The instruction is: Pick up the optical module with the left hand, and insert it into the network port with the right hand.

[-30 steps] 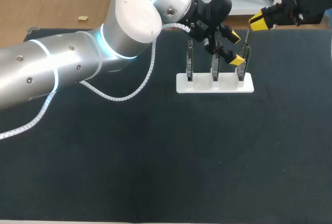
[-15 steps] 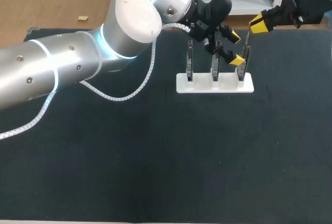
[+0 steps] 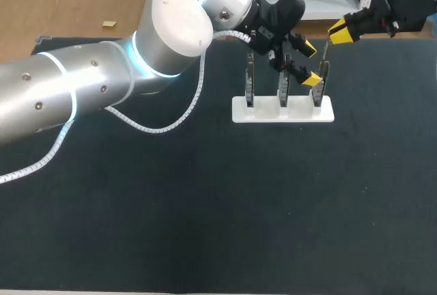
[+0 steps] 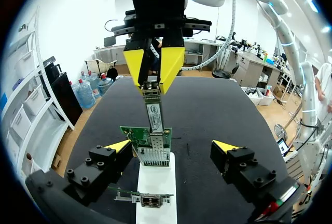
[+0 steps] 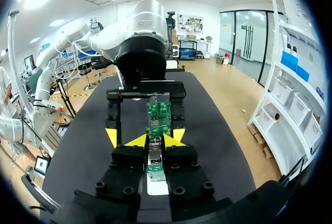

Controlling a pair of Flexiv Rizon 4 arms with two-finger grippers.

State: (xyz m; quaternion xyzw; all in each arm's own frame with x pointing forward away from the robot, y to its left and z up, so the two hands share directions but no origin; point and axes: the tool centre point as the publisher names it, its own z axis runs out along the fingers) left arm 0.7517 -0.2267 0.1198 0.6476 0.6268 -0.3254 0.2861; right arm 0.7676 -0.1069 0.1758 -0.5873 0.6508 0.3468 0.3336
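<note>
Two arms over a dark desk [image 3: 205, 206]. A white holder [image 3: 283, 112] carries three upright cards in a row. The right tool [image 4: 154, 73] hangs above the end card [image 4: 134, 135] on the right arm's side, its yellow tips clamped from two sides on the optical module [image 4: 154, 114], which it holds upright. The module's lower end meets the network port [image 4: 154, 155], a metal cage on that card; how deep it sits cannot be told. The left tool [image 3: 310, 63] is level with the same card, fingers apart, one to either side of the card and gripping nothing. The middle card [image 4: 142, 198] stands just behind it, nearer the left wrist.
</note>
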